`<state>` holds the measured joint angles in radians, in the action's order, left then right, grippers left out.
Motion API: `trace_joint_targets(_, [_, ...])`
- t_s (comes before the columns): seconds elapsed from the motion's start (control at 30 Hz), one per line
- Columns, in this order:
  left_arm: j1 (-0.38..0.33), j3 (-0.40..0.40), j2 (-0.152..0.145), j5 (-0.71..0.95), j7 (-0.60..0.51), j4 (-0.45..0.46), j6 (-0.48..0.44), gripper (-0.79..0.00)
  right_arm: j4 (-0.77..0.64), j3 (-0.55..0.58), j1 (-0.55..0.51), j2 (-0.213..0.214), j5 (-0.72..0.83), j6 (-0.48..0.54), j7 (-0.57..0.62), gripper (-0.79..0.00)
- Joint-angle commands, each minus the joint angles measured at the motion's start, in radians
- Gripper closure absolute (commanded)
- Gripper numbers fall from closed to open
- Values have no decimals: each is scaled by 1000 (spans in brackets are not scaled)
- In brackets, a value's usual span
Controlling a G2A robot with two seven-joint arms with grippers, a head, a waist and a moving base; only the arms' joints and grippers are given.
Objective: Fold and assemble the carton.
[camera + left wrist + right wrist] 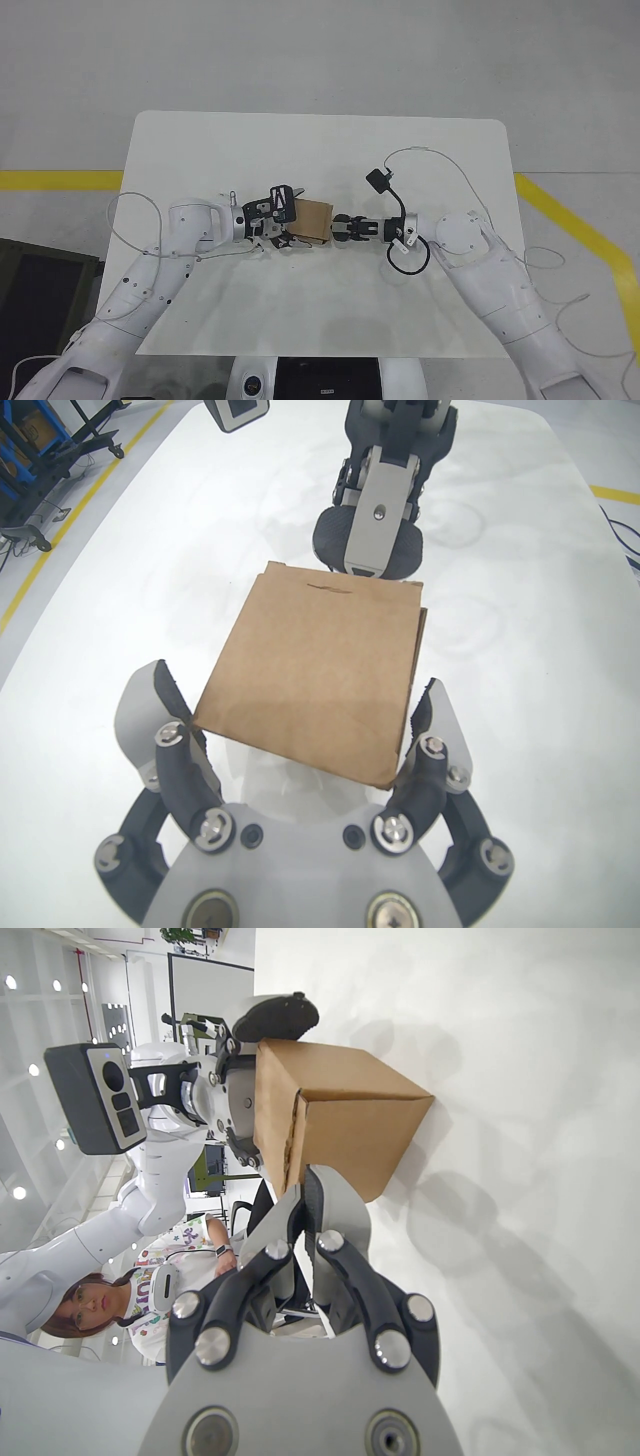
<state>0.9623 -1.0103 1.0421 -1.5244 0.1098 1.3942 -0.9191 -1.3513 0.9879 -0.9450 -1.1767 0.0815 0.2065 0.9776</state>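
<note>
Two grippers meet at one brown carton near the middle of the white table, one from either side. The carton is folded up into a box shape and is held up above the tabletop. The left gripper is wide open, with a black finger pad beside each corner of the end nearest that wrist. From the right wrist, the same gripper shows one pad over the box's upper side. The right gripper has its fingers drawn almost together, pinching the thin cardboard edge of the carton at the opposite end, where a seam stands slightly open.
</note>
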Motion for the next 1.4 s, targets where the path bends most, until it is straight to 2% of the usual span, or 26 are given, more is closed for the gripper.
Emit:
trace_joint_targets(0.0, [0, 1, 0, 0, 0, 0, 0, -785, 5, -11, 10, -3, -1, -2, 0, 0])
trace_joint_targets(0.37, [-2, 7, 2, 7, -8, 0, 6, -785, 47, -55, 55, -20, 3, 10, 1, 0])
trace_joint_targets(0.63, [-4, -6, -1, 14, -9, -2, 2, -785, 49, -30, 50, -15, 9, 27, -4, 0])
trace_joint_targets(0.9, [33, -83, -28, 110, -65, 25, -93, -785, 9, 47, -5, 8, -7, 138, -30, -15])
trace_joint_targets(0.93, [42, -92, -33, 142, -77, 34, -93, -785, 2, 58, -11, 10, -3, 170, -38, -37])
trace_joint_targets(1.0, [56, -111, -46, 221, -107, 53, -93, -785, -1, 78, -26, 14, 6, 226, -52, -234])
trace_joint_targets(1.07, [63, -134, -60, 300, -150, 77, -93, -785, -1, 97, -37, 18, 8, 281, -66, -397])
trace_joint_targets(1.1, [64, -148, -67, 341, -171, 88, -93, -785, 1, 107, -40, 20, 8, 305, -75, -705])
trace_joint_targets(1.13, [63, -164, -73, 377, -192, 98, -93, -785, -1, 116, -43, 22, 8, 330, -86, -785])
trace_joint_targets(1.27, [49, -229, -86, 489, -261, 118, -61, -785, 0, 155, -48, 28, -18, 420, -145, -785])
trace_joint_targets(1.37, [28, -248, -86, 518, -304, 121, 7, -785, -13, 191, -42, 34, -113, 552, -206, -785])
